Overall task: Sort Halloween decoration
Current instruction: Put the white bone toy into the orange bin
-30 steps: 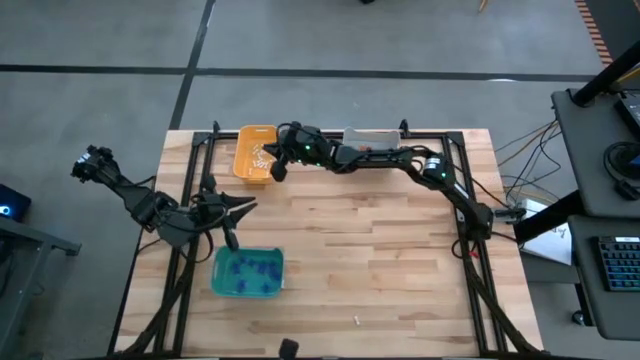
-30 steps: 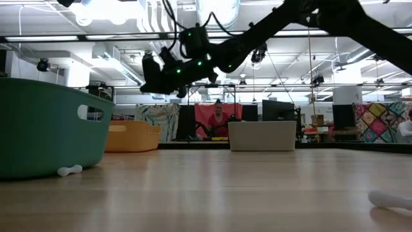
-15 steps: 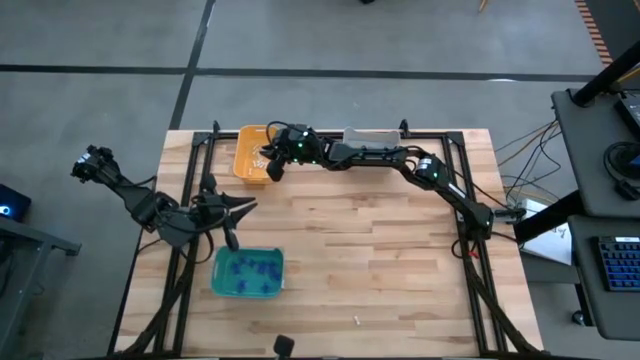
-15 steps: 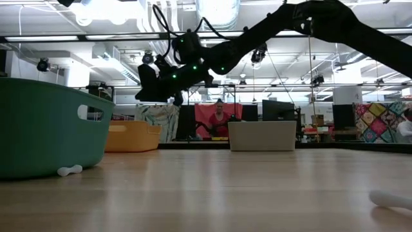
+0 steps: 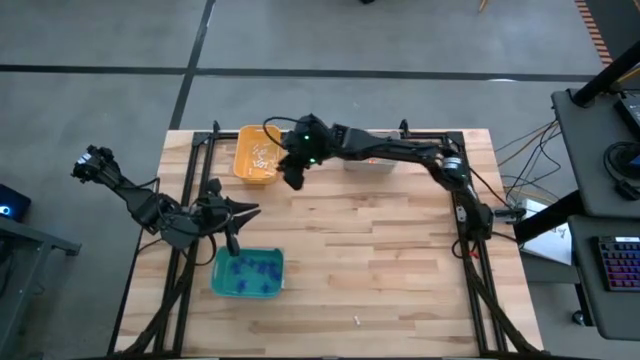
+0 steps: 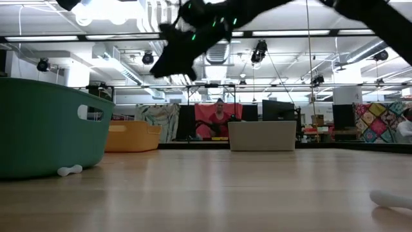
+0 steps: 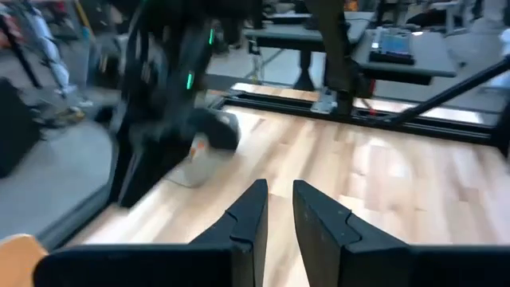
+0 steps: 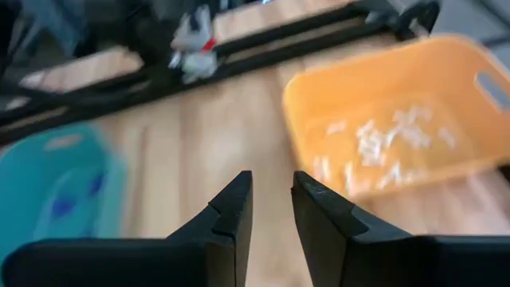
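Nearest the front edge of the tabletop (image 5: 380,270), a small white trinket (image 5: 355,320) lies alone on the bare wood. In the low view another white piece (image 6: 69,170) lies on the wood just beside the teal bin (image 5: 247,272), and a third white one (image 6: 390,198) lies far off toward the other side.

The teal bin stands at the front on my left side, and blue trinkets (image 5: 252,270) are scattered over its floor. Just behind it my left pincer (image 5: 232,215) hangs over the tabletop's left edge; its fingers (image 7: 249,217) stand a narrow slot apart, and nothing is between them.

Farther back, my right arm reaches across the rear of the tabletop, and my right pincer (image 5: 294,176) hangs in the air just beside the orange-yellow bin (image 5: 254,152), over the wood rather than over the bin. In the low view it is well clear of the surface. Its fingers (image 8: 229,214) are parted by a small gap and pinch nothing.

The orange-yellow bin stands at the rear left with a heap of small white trinkets (image 8: 382,139) inside it. Beside it along the rear edge stands a grey bin (image 6: 262,136); I cannot tell what it holds.

Beyond the tabletop, a person in red (image 6: 219,121) sits in the room.
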You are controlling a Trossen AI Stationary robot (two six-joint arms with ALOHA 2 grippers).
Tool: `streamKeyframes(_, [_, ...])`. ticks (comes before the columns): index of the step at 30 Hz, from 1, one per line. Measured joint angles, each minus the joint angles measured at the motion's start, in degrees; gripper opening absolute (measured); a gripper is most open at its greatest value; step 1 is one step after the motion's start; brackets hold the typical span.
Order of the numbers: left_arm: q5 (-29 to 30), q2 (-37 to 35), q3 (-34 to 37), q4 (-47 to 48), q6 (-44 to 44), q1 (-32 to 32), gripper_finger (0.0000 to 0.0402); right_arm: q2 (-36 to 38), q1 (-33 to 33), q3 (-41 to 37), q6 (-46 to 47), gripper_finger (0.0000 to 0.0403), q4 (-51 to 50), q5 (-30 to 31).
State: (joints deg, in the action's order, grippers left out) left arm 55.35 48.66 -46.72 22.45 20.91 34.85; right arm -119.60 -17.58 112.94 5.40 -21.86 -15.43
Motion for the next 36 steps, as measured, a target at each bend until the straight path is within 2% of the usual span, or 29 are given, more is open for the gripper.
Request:
streamKeyframes(7, [-0.9,0.8,0.0,-2.2,2.1,0.0,0.0044,8.9,5.6,0.0,1.1,0.0069,-21.9,0.0])
streamKeyframes(17, [-2.0,6.3,-0.1,-7.9,2.2,0.0,0.0044,11.6,19.5,-0.2,8.3,0.0068,-37.5,0.2])
streamKeyframes(24, [-2.0,8.4,-0.5,-9.7,2.1,0.0,0.0044,11.6,30.7,-4.1,19.0,0.0064,-38.2,0.8])
streamKeyframes(28, [-2.4,8.5,-0.5,-9.7,2.1,0.0,0.0045,11.6,37.0,-7.3,26.9,0.0063,-37.4,6.9])
streamKeyframes(36, [-3.9,8.5,-0.5,-9.8,2.1,0.0,0.0045,11.5,46.3,-12.9,52.5,0.0063,-37.0,13.0])
